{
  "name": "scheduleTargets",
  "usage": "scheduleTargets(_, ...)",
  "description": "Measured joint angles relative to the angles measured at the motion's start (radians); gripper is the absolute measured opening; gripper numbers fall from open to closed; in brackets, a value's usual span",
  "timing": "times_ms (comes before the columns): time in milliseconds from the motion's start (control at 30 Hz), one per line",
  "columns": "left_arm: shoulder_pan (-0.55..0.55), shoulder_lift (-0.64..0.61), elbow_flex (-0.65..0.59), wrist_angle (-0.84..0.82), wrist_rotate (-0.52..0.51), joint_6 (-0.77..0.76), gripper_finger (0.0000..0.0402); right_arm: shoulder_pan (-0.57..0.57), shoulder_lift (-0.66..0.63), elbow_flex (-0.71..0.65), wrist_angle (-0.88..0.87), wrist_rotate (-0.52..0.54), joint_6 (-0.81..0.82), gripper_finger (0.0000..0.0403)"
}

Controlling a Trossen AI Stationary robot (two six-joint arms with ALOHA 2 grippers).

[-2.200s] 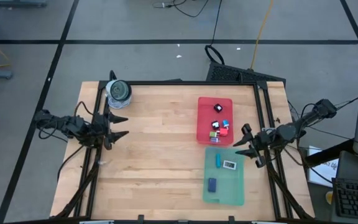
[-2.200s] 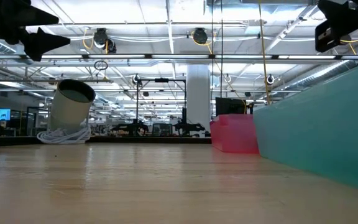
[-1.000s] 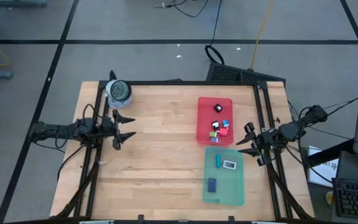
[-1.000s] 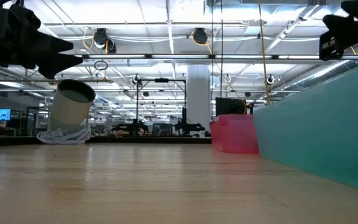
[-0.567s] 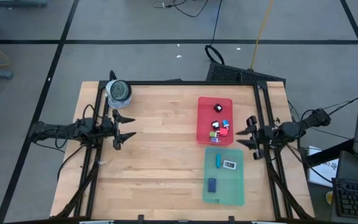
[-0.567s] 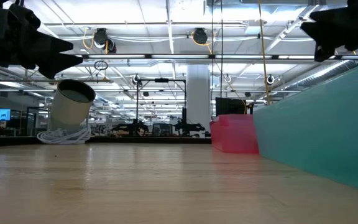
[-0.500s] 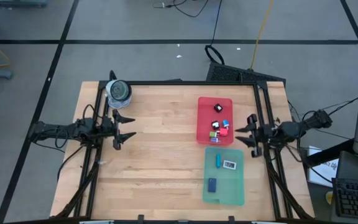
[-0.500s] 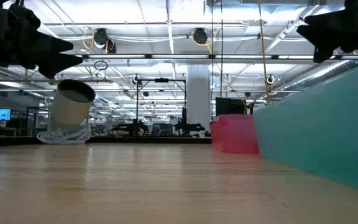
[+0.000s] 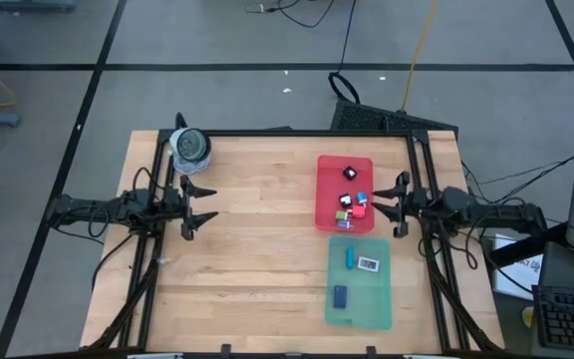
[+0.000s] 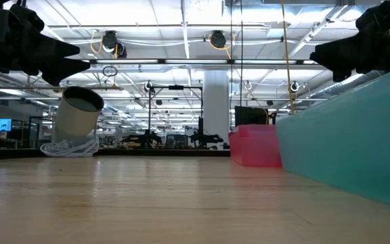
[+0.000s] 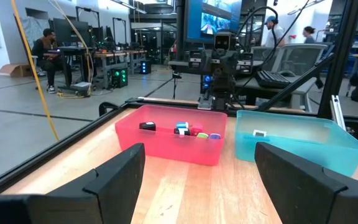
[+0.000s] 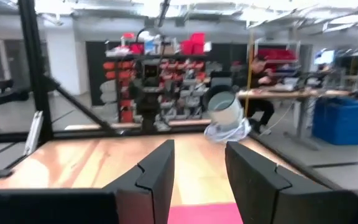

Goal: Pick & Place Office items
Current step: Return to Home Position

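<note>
In the near-right green tray (image 9: 377,311) lie a dark block (image 9: 340,295), white tag (image 9: 369,264) and blue bar (image 9: 352,257). Farther, the red tray (image 9: 329,191) holds coloured clips (image 9: 353,205). Left gripper (image 9: 205,201) at mid-left has jaws wide apart, and right gripper (image 9: 377,203) beside the red tray has jaws only part open.

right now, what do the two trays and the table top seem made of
The red tray and green tray look like plastic, slightly translucent: light glows through their walls in the left wrist view. The table top looks like pale wood, matte, with plank seams and grain showing.
</note>
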Motion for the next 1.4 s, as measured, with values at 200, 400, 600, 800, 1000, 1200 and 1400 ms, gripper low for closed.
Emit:
scheduleTargets(200, 0.0, 0.0, 0.0, 0.0, 0.0, 0.0, 0.0308, -0.114, 0.0, 0.0, -0.047, -0.238, 0.03, 0.0135)
scheduleTargets(400, 0.0, 0.0, 0.0, 0.0, 0.0, 0.0, 0.0308, -0.149, 0.0, -0.018, -0.064, -0.243, 0.033, 0.0133)
scheduleTargets(600, 0.0, 0.0, 0.0, 0.001, 0.0, 0.0, 0.0308, -0.148, 0.001, -0.026, -0.1, -0.106, 0.027, 0.0135)
scheduleTargets(800, 0.001, 0.0, 0.0, 0.001, -0.001, -0.005, 0.0308, -0.148, 0.004, -0.026, -0.092, -0.033, 0.027, 0.0136)
scheduleTargets(1000, 0.0, 0.0, 0.0, 0.001, 0.0, -0.007, 0.0308, -0.148, 0.004, -0.026, -0.093, -0.033, 0.027, 0.0134)
scheduleTargets(1200, 0.0, 0.0, 0.0, 0.001, 0.0, -0.007, 0.0308, -0.148, 0.004, -0.026, -0.093, -0.033, 0.027, 0.0131)
scheduleTargets(1400, 0.0, 0.0, 0.0, 0.001, 0.0, -0.007, 0.0308, -0.148, 0.004, -0.026, -0.093, -0.033, 0.027, 0.0132)
